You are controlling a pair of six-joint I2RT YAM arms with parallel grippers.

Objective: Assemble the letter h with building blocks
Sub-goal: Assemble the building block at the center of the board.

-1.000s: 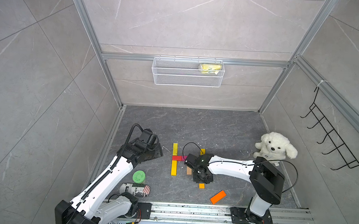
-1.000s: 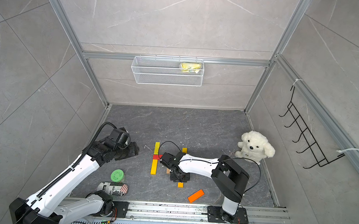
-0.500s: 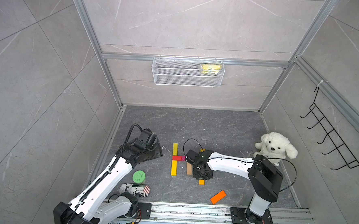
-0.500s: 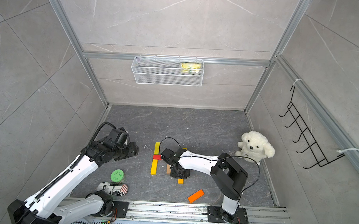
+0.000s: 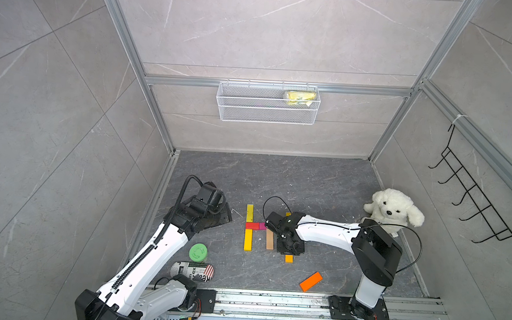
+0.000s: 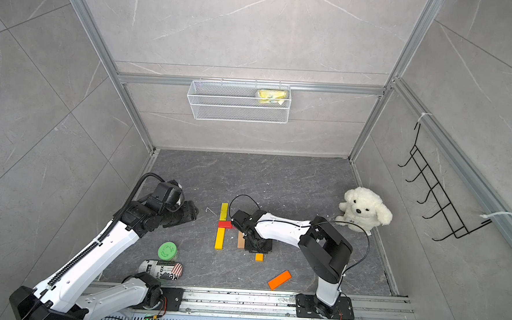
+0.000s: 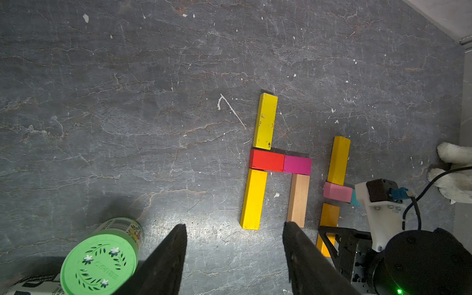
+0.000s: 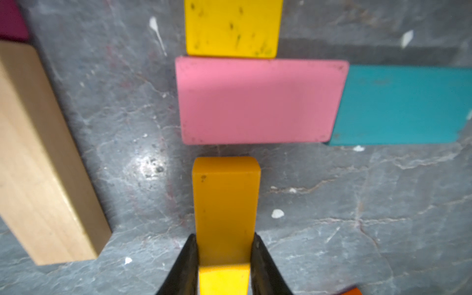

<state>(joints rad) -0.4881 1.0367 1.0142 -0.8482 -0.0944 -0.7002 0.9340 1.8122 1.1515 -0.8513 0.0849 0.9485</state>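
On the wall [image 5: 270,32], basket [image 5: 251,112] holds yellow packet [image 5: 300,97].

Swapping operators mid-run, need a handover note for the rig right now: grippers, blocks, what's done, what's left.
Left gripper: open, empty, clear of the blocks.
Right gripper: shut on amber block, its end just short of pink block.
Done: first h, laid flat: upper yellow block, red block, magenta block, lower yellow block, tan block.
Second h: third yellow block, pink and teal block placed.
Left: seat amber under pink, release; orange block, lying apart, likely goes under teal.
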